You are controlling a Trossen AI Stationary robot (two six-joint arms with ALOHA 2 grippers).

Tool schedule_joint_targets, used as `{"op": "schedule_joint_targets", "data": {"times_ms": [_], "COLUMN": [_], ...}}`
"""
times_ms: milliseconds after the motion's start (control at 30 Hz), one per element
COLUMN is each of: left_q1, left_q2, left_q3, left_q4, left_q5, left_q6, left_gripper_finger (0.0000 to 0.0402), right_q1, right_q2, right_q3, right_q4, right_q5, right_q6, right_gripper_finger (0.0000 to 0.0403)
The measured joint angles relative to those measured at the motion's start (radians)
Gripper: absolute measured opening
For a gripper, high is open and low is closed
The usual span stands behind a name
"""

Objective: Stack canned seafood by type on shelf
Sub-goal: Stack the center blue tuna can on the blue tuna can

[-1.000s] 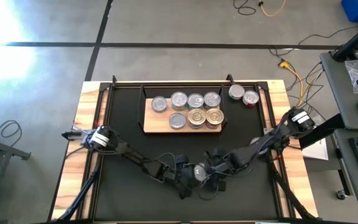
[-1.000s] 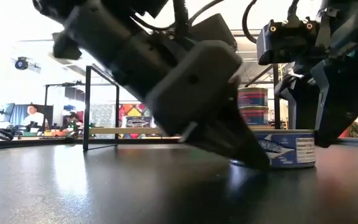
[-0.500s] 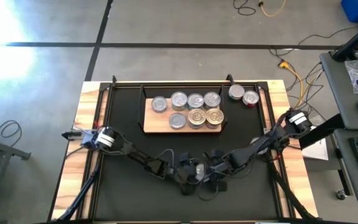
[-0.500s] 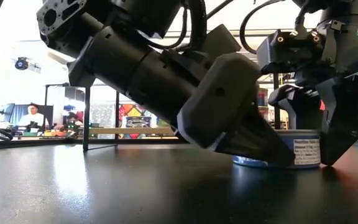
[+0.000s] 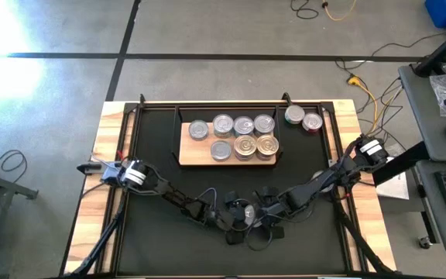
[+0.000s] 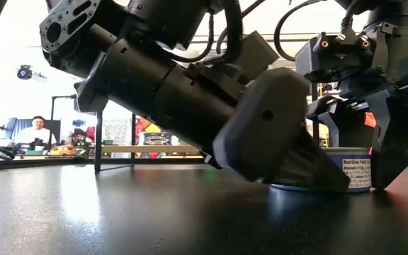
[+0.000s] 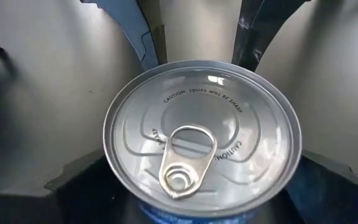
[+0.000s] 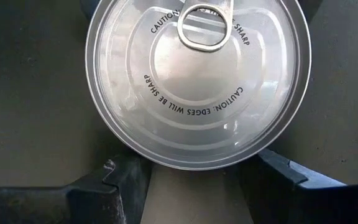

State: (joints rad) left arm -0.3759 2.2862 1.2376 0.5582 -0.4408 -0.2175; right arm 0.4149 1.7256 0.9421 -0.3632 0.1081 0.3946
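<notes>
Left wrist view: silver pull-tab tin point(image 7: 202, 146), blue-sided; both hands' fingers apart around it.

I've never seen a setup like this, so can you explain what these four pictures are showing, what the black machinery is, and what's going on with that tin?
These are two robot arms at a table, filmed from four cameras: one overhead, one at table height, and one on each arm's wrist. Seen from above, a wooden shelf carries seven tins, with two more tins beside it on the black mat. Near the front, the left gripper and right gripper meet around a single silver tin standing on the mat. Both wrist cameras look down on its pull-tab lid. The left gripper is open; whether the right one is gripping the tin is unclear.
</notes>
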Motion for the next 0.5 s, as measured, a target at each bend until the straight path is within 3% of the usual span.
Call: {"op": "schedule_joint_targets", "data": {"times_ms": [367, 500], "left_q1": [-0.004, -0.013], "left_q2": [0.007, -0.048], "left_q3": [0.027, 0.027], "left_q4": [-0.018, -0.135], "left_q5": [-0.045, -0.087], "left_q6": [-0.049, -0.124], "left_gripper_finger": [0.0371, 0.0369], "right_q1": [-0.001, -0.007], "right_q2": [-0.004, -0.042], "right_q3": [0.002, 0.005], "right_q4": [-0.014, -0.020], "right_q5": [-0.005, -0.030], "right_q6": [0.005, 0.062], "right_gripper_finger": [0.0212, 0.0206]}}
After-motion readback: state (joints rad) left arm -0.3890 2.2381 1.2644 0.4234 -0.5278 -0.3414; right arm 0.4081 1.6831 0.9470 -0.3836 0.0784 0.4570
